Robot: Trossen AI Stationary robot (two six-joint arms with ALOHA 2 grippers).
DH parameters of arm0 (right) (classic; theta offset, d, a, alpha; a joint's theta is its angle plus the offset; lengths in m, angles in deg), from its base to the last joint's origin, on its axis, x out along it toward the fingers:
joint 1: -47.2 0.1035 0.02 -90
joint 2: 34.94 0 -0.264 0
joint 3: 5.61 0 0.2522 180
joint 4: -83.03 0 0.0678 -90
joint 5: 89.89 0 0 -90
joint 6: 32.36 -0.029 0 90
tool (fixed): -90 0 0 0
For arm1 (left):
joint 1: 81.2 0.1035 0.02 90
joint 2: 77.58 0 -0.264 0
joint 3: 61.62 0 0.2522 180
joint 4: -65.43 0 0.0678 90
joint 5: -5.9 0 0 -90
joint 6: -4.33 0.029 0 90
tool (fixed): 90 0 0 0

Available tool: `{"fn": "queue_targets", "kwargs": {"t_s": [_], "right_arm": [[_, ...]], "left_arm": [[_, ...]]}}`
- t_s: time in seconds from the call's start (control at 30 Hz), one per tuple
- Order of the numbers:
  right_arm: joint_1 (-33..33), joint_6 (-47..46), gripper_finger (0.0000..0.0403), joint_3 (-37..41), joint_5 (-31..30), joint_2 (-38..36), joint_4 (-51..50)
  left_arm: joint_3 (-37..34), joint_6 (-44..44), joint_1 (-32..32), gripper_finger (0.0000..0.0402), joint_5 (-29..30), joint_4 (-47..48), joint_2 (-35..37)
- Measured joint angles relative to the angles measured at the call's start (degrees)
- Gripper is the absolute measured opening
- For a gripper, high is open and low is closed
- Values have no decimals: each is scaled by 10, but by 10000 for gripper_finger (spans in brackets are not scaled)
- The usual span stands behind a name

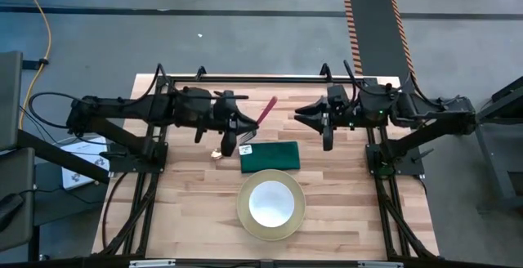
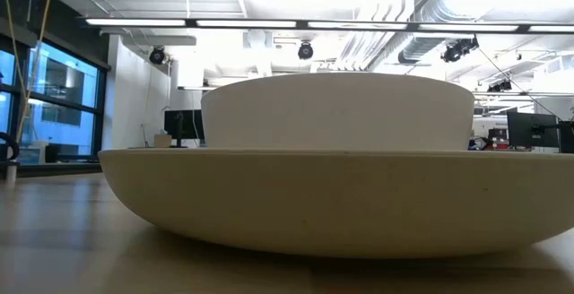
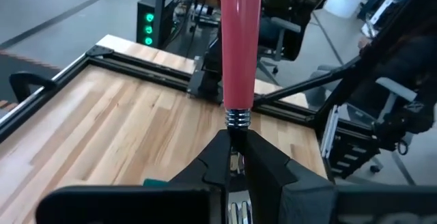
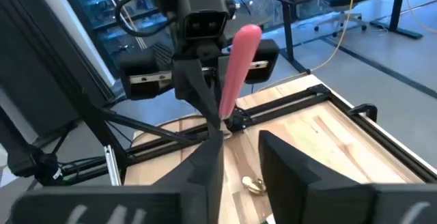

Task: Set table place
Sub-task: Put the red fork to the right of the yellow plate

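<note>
Overhead and level views of a wooden table (image 1: pixel 180 211) with a black frame. A pale yellow plate (image 1: pixel 271 206) sits near the middle of the front edge, and a white bowl (image 1: pixel 271 203) rests inside it, centred. In the low view the plate (image 2: pixel 332 195) fills the foreground and the bowl (image 2: pixel 337 110) rises above its rim.

A dark green napkin (image 1: pixel 270 156) lies flat on the table just behind the plate, its front edge touching or nearly touching the plate rim; which of the two cannot be told. A small gold object (image 1: pixel 217 154), probably the spoon, lies on the wood to the left of the napkin, apart from it; its handle is not visible. The right wrist view shows the same gold item (image 4: pixel 254 184) on the table.

The left gripper (image 1: pixel 245 133) hangs over the table's middle, toward the back edge, just behind the napkin's left end. Its fingers are closed on the metal neck of the fork (image 1: pixel 267 110), whose pink handle slants up and away toward the back edge. In the left wrist view the fork (image 3: pixel 240 43) stands between the clamped fingers (image 3: pixel 273 162).

The right gripper (image 1: pixel 320 123) hangs above the back right part of the table, facing the left gripper, with its fingers spread and holding nothing.
</note>
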Motion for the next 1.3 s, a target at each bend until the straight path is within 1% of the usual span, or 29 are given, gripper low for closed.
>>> {"fn": "queue_targets", "kwargs": {"t_s": [0.13,0.23,0.4,0.53,0.8,0.93,1.13,1.3], "right_arm": [[-11,10,116,0,9,12,4],[-21,21,126,0,22,24,24],[-37,35,129,0,61,44,73],[-54,30,129,0,106,58,109],[-74,30,129,0,145,69,154],[-75,30,129,0,155,70,176],[-75,29,129,0,163,70,177],[-75,20,129,0,168,70,171]], "left_arm": [[0,2,12,27,-26,-20,0],[0,6,13,27,-31,-37,0],[0,15,13,27,-36,-53,0],[0,17,13,27,-45,-56,-1],[0,22,11,27,-66,-56,-9],[0,27,11,27,-73,-55,-9],[0,35,11,27,-75,-46,-9],[0,51,11,27,-75,-1,-9]]}}
